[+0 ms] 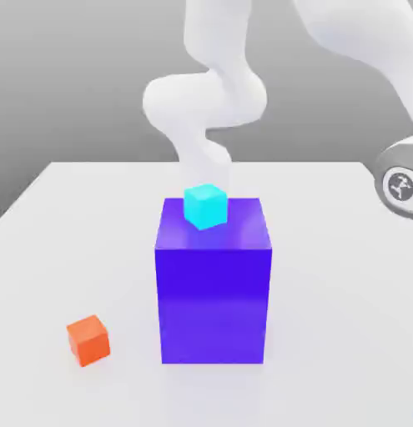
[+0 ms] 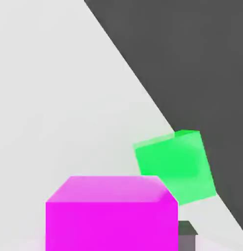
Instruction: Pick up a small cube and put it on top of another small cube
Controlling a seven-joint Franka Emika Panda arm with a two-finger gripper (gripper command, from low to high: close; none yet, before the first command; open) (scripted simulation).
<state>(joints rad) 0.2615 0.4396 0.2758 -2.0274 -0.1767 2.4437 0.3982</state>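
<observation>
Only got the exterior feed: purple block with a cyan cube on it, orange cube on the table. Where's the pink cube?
Observer: In the hand view, the magenta cube sits very close to the camera.
Operator: Anything near it?
Observer: A green cube is just beside it and looks tilted in that picture.
Operator: Near an edge?
Observer: Yes. The table ends just past the green cube, with dark background beyond.

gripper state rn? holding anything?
Gripper: shut on the magenta cube, which sits close up in the hand view with a green cube beyond it.
</observation>
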